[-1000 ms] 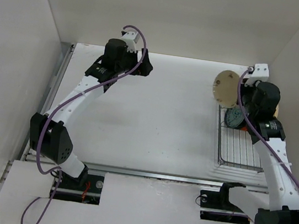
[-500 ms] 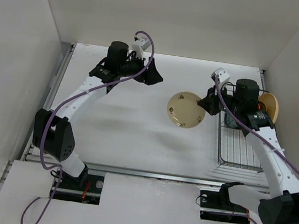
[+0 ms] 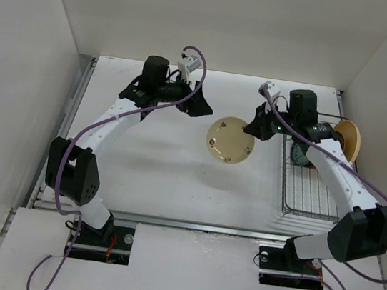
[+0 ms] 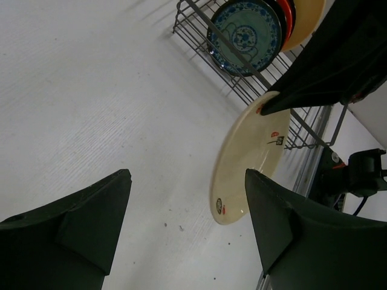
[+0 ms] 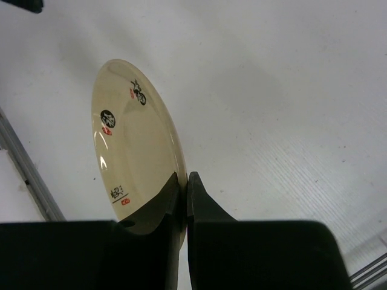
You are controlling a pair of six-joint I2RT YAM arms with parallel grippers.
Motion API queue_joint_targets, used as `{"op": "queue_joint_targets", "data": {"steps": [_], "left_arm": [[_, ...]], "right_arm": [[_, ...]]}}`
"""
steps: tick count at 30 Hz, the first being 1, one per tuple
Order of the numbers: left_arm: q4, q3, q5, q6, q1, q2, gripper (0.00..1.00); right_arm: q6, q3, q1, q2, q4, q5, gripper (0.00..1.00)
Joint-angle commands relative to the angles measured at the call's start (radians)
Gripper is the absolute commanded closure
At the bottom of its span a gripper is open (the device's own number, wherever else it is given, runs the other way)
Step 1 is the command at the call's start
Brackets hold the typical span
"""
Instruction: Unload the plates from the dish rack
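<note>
- cream round plate with small black and red marks [image 3: 231,141] is held tilted on edge over the white table [image 3: 154,168], between the arms
- right gripper [image 5: 184,181] is clamped on its rim
- left gripper [image 4: 187,175] is spread apart, holding nothing
- silver wire dish rack [image 3: 309,197] holds a teal-blue patterned plate [image 4: 245,36] and a plain tan plate [image 3: 349,138], upright
</note>
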Motion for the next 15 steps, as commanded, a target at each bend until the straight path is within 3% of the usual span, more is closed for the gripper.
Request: {"op": "queue_joint_targets", "data": {"steps": [1,9,15], "left_arm": [[0.036,-0.006,-0.043,0.024,-0.001,-0.053,0.27],[0.036,-0.015,-0.106,0.024,-0.001,-0.094,0.27],[0.016,-0.006,-0.223,0.024,-0.001,-0.094,0.27]], "right_arm": [[0.014,0.093,0.007,0.067,0.067,0.022,1.00],[0.048,0.243,0.007,0.373,0.031,-0.033,1.00],[0.078,0.272,0.007,0.462,0.020,-0.006,1.00]]}}
